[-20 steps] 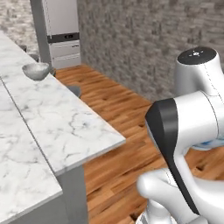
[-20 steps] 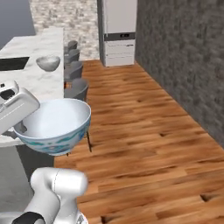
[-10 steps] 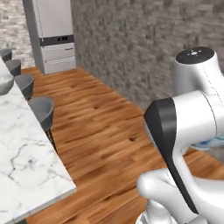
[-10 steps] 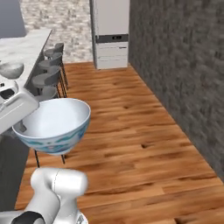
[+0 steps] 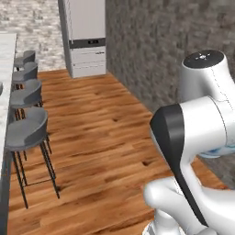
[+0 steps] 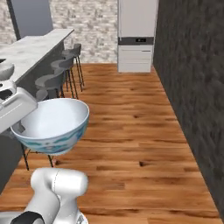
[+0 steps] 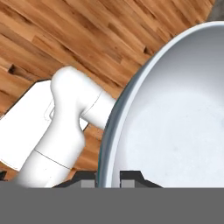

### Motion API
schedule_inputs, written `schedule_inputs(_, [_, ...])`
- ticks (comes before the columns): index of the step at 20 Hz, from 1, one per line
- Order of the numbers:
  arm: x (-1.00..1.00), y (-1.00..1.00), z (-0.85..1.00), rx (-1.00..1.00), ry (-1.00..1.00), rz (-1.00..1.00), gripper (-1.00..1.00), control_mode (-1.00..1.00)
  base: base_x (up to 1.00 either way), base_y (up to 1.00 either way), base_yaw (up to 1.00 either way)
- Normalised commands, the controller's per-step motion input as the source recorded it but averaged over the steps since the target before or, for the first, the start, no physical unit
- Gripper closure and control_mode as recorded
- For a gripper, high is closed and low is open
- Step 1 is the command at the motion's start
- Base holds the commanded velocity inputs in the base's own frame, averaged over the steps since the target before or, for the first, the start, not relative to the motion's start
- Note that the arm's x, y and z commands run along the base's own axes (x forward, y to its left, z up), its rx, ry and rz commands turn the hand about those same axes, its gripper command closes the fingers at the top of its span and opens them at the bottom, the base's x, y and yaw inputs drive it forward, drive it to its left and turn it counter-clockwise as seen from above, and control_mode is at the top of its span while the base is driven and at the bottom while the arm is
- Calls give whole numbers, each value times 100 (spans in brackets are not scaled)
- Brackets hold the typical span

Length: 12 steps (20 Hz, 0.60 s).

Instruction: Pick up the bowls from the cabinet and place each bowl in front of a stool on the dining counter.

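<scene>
Left base view: four stools (image 5: 26, 133) line the dining worktop's edge (image 5: 8, 50) at nine o'clock.

Right base view: the painted bowl (image 6: 52, 124) hangs at eight o'clock above the floor, empty, beside the worktop.

Hand view: the pincer (image 7: 109, 177) at six o'clock pinches the bowl's rim, one finger inside, one outside. Stiff glazed porcelain is probably slippery and breakable, and a rim hold lets it tilt.

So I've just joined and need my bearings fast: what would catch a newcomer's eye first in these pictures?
The big white porcelain bowl with its blue-teal pattern, held up at the left of the right base view over the wood floor; in the hand view the gripper is shut on its rim. Next, the row of grey stools lined along the dining counter at the left.
</scene>
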Motion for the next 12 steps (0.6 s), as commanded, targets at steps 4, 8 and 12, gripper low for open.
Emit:
schedule_inputs(4, [0, 0, 0, 0, 0, 0, 100, 100, 100, -70, 38])
schedule_inputs(8, [0, 0, 0, 0, 0, 0, 100, 100, 100, -58, 40])
schedule_inputs(12, [0, 0, 0, 0, 0, 0, 100, 100, 100, -42, 53])
